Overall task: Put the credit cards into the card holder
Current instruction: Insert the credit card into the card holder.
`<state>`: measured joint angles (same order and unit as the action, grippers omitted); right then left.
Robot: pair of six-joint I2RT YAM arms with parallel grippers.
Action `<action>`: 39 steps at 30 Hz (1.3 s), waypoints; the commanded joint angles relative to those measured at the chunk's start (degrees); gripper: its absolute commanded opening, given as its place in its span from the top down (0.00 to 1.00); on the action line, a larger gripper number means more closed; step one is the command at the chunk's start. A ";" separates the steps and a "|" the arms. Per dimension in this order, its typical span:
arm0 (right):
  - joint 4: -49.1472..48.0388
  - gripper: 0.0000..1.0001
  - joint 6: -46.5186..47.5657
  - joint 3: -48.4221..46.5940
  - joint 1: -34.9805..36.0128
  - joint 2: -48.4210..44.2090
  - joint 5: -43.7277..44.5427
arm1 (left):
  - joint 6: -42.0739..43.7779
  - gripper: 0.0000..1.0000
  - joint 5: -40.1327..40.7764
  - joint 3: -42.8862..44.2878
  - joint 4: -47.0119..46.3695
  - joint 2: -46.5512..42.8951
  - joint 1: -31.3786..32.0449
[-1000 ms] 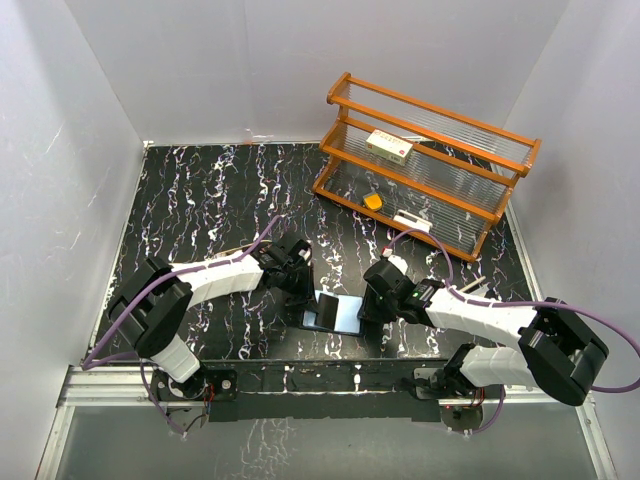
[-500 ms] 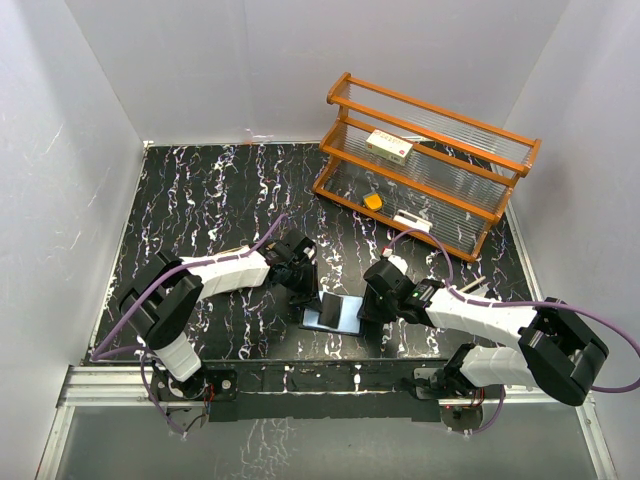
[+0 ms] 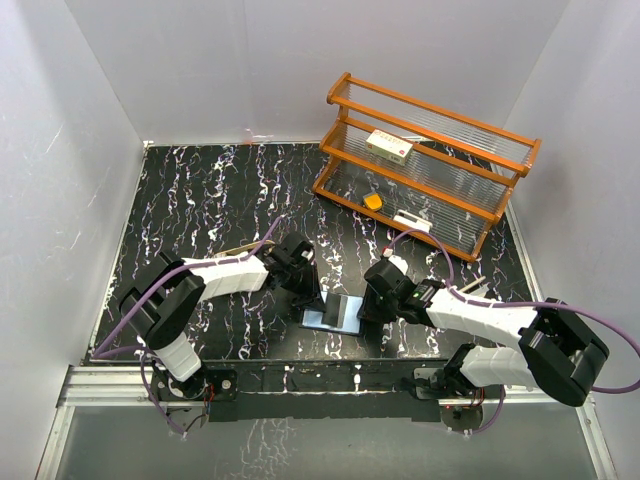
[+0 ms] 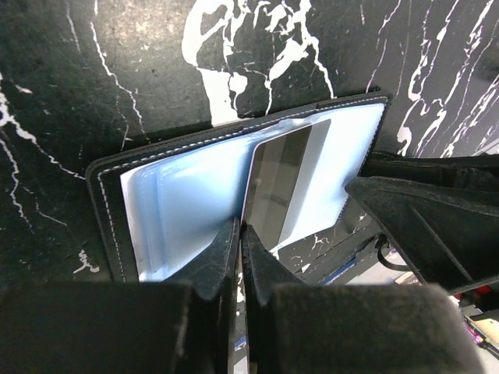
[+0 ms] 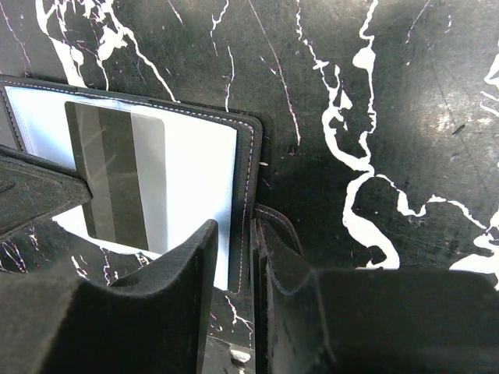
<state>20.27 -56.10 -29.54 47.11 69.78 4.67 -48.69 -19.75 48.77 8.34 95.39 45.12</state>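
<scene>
The card holder [image 3: 335, 313] lay open on the table [image 3: 200, 190] near its front edge, between the two grippers, with the left gripper [image 3: 308, 296] at its left side and the right gripper [image 3: 364, 310] at its right. A credit card [image 4: 282, 181] lay tilted over the holder's inner pockets with its left edge pinched in the left gripper, while the right gripper's fingers [image 5: 171, 296] sat astride the holder's right-hand edge, clamping it. Well behind and to the right, in the table's far right corner, stood a tiered rack [image 3: 440, 115] with a box [image 3: 389, 146] on an upper tier and a small item [image 3: 373, 201] on the tier below.
</scene>
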 commanded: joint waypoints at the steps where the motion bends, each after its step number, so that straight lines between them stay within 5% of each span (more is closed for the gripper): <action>1: -4.85 0.78 -1.99 1.93 0.35 1.73 -1.58 | -1.94 1.00 -1.13 -1.57 -3.16 -0.60 0.37; 25: -9.19 0.80 -1.86 2.26 0.34 2.47 -2.60 | -5.48 1.00 1.30 -3.05 -8.10 -1.57 3.72; 32: -0.62 0.73 0.02 -1.38 0.35 -2.72 2.71 | -2.73 0.75 7.14 -0.21 -0.77 -6.35 3.78; 39: 8.98 0.48 4.29 -7.84 0.35 -10.31 7.43 | 1.99 0.50 18.09 6.88 13.10 -13.33 3.38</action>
<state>24.14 -55.33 -31.79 47.24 63.94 7.42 -50.78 -9.96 49.91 11.18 87.68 48.82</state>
